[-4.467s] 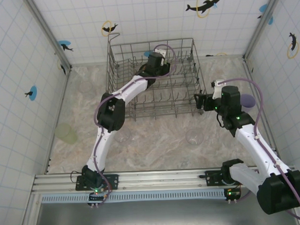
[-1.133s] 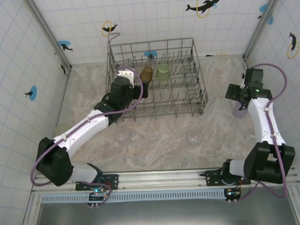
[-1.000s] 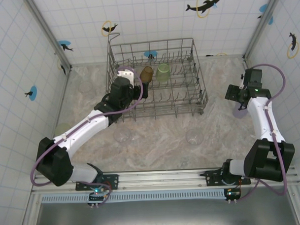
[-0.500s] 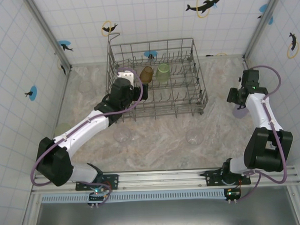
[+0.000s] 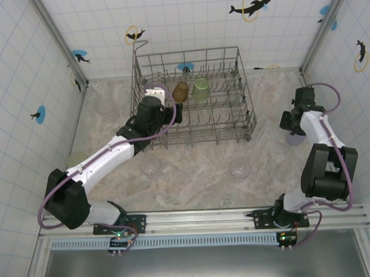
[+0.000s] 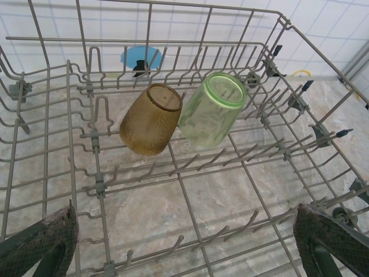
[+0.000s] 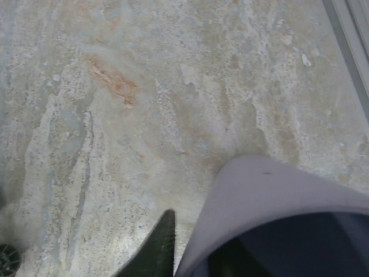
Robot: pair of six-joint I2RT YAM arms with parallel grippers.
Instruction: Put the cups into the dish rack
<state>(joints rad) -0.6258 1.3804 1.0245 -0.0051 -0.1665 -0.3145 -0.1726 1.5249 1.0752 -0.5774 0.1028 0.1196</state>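
right end effector [image 7: 193,248] clenched on the lilac cup [image 7: 271,184] rim, on the counter [image 5: 198,168] right of the dish rack [image 5: 248,112]; left end effector [image 6: 184,219] released over the rack, which holds an amber cup [image 6: 151,119] and a green cup [image 6: 212,108]

A robot lab cell dressed as a kitchen: tile-print walls [image 5: 187,23] with dolphin stickers [image 5: 251,6] at twelve o'clock, dish rack [image 5: 209,136], mounting rail [image 5: 200,218] at six.

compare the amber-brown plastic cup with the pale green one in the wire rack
The amber-brown plastic cup is dark and nearly opaque; the pale green plastic cup is translucent and looks wider. The amber one lies left of the green. Both lean tilted among the grey wire dish rack's tines.
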